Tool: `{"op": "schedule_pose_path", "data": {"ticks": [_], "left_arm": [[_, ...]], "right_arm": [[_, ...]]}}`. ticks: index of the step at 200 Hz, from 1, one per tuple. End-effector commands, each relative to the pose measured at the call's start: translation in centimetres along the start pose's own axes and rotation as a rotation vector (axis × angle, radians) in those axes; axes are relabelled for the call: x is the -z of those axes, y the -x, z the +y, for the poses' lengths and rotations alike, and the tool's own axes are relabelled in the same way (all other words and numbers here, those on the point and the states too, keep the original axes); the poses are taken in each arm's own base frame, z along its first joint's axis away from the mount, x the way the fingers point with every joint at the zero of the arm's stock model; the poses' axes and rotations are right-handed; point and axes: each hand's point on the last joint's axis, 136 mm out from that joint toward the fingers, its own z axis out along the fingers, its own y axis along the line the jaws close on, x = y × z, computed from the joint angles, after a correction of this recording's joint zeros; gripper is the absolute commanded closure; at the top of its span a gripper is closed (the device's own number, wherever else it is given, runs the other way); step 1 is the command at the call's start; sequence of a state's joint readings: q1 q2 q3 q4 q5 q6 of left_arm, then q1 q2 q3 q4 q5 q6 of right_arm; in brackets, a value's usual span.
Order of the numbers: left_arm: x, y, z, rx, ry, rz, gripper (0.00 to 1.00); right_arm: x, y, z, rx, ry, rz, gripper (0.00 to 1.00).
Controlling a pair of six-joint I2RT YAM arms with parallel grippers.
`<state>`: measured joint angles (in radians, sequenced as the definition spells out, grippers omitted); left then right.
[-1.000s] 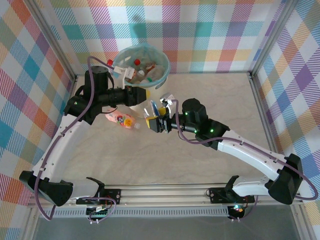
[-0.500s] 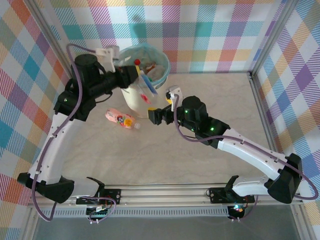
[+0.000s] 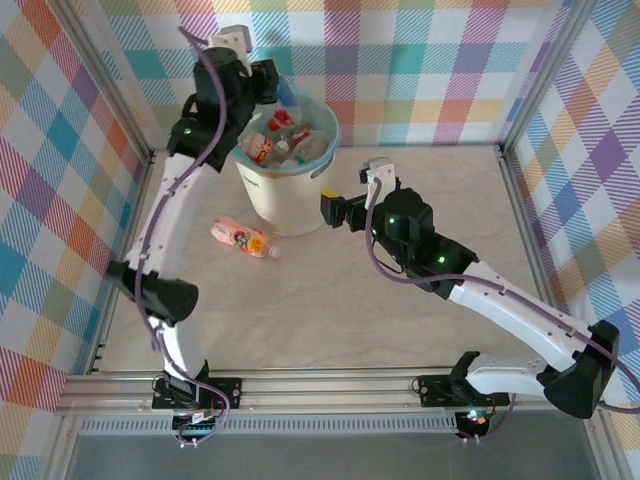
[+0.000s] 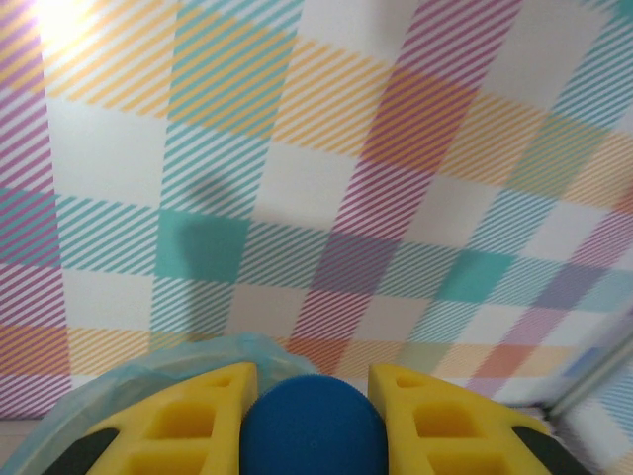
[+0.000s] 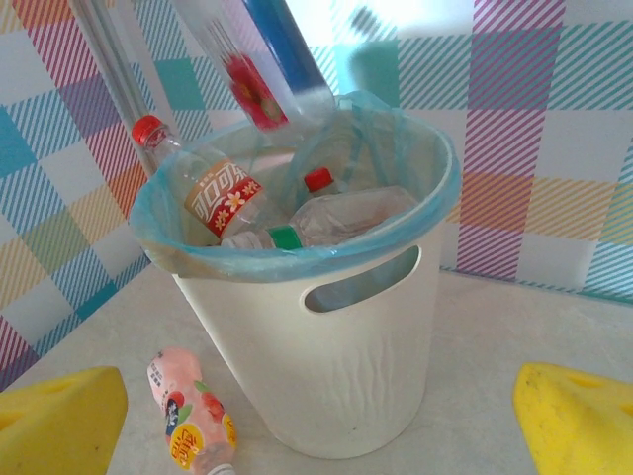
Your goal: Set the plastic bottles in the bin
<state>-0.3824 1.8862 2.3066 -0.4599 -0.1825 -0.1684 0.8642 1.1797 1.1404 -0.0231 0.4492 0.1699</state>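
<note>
Backdrop: plaid walls (image 3: 420, 60), counter (image 3: 400, 300).
Left claw (image 3: 270, 84): upper left, clamped on blue-capped bottle (image 4: 315, 430) over bin (image 3: 290, 205).
Right claw (image 3: 335, 210): wide, empty.
Next: release judged due; pink bottle (image 3: 243, 238) outstanding.

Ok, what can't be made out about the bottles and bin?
Bottle count in the cream-white cylindrical bin: right wrist view, upper bottles and wall hide the rest.
Clear plastic bottle in the left gripper: left wrist view, yellow fingers hide all but a blue part.
Pink bottle on the table: right wrist view, bottom edge clips it.

A lab test cell: plaid-curtained walls (image 3: 420, 60), aluminium frame rails (image 3: 330, 385), marble-look table (image 3: 330, 310).
</note>
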Motion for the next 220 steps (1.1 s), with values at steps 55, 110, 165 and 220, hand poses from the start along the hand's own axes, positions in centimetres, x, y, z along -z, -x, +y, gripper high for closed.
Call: {"op": "schedule_pose_path", "data": {"ticks": [55,110,165,220], "left_arm": [[-3.1,-2.4,1.4,-0.076,0.069,0.047,0.43],[-1.1,-1.8,1.4,-0.087,0.063,0.051,0.43],[-2.9,-5.2,0.0,-0.106,-0.031,0.163,0.46],[-6.2,-8.9,-3.6,-0.143,-0.137,0.24,0.44]], "right_arm": [[1.6,1.3,-0.6,-0.026,-0.01,-0.036,0.0],[1.5,1.2,-0.2,-0.048,0.014,-0.028,0.0],[1.5,0.5,-0.1,-0.064,0.02,-0.007,0.0],[1.8,0.5,-0.4,-0.056,0.013,-0.002,0.0]]}}
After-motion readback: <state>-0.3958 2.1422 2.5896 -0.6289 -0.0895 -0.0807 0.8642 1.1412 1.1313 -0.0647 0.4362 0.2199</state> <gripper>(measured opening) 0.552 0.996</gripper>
